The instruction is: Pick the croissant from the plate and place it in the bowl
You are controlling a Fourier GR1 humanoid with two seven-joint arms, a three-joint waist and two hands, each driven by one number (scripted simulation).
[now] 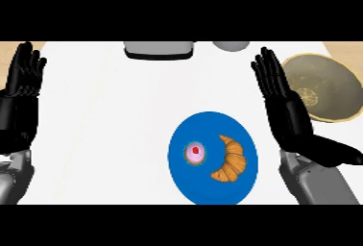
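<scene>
The right robot hand (pixel 289 113) hovers open beside the plate (pixel 205 192), nothing grasped yet (the left (pixel 20 103) rests open), so it should next reach left to the croissant (pixel 233 159), then carry it to the bowl (pixel 322 89).

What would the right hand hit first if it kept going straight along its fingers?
Probably nothing: the open right hand points up the view, passing between the small grey round object and the olive-gold bowl. Height is unclear.

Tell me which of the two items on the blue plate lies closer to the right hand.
The croissant. It lies on the right half of the blue plate, nearer the right hand; the small pink cake sits left of it.
</scene>
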